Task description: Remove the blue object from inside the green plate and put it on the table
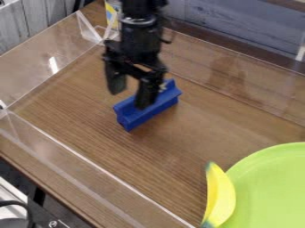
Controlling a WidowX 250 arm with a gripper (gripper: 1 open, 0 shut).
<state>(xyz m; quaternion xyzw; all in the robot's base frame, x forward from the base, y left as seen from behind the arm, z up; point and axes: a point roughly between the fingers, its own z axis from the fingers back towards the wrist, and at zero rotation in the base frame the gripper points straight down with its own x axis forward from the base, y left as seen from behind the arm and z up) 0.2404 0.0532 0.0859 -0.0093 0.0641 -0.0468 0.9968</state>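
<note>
I find the blue ridged block (145, 110) on the worktop (89, 153), apart from the green plate (272, 191). My fingers (135, 89) stand wide, gripping nothing. I judge it light, rigid plastic; grasp mid-length, across its narrow width.

Block (131, 116) — solid blue, one even colour. Plate (272, 198) — bright lime green, plain, without pattern. Banana-shaped thing (218, 198) — yellow, with paler, almost white part. Tabletop (95, 160) — brown, wood-grain pattern of fine streaks. Gripper (134, 80) — black, or very dark. Cable (17, 205) at lower left corner of view — also black. Wire mesh (30, 27) at upper left — whitish-grey, grid pattern.
</note>
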